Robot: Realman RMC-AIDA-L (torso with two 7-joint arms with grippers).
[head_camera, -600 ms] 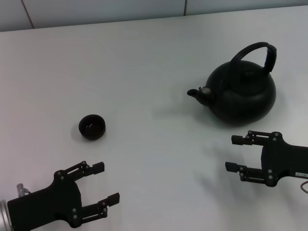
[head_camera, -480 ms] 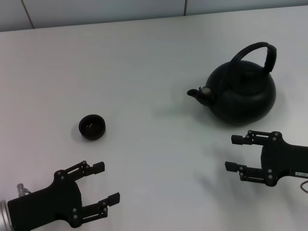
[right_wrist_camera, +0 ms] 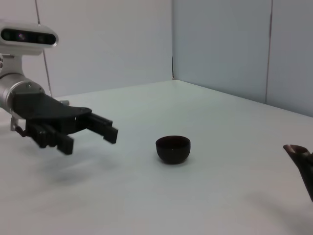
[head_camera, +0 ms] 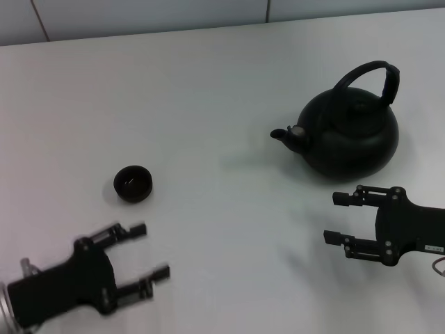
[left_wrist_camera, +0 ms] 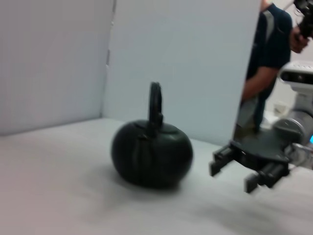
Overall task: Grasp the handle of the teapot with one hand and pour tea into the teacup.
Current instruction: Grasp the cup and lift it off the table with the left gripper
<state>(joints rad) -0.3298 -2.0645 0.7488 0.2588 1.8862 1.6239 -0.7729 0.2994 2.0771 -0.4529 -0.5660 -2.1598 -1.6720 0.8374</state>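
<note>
The large round matte black teapot (head_camera: 350, 132) stands upright on the white tabletop (head_camera: 208, 90), on the robot's right side and toward the far edge. Its short spout (head_camera: 281, 135) points toward the robot's left. The tall black arched handle (head_camera: 372, 76) stands raised over the lid.

The small round black handleless teacup (head_camera: 133, 184) sits upright on the tabletop on the robot's left side, well apart from the teapot.

The right hand (head_camera: 339, 218) is positioned just in front of the teapot on the near side, not touching it. Its two fingers are spread apart and grasp nothing. They point toward the robot's left.

The left hand (head_camera: 149, 252) is positioned near the front left of the tabletop, close to the teacup on its near side, apart from it. Its fingers are likewise spread and grasp nothing.

In the left wrist view, the teapot (left_wrist_camera: 151, 152) appears with the right hand (left_wrist_camera: 232, 174) beside it
</note>
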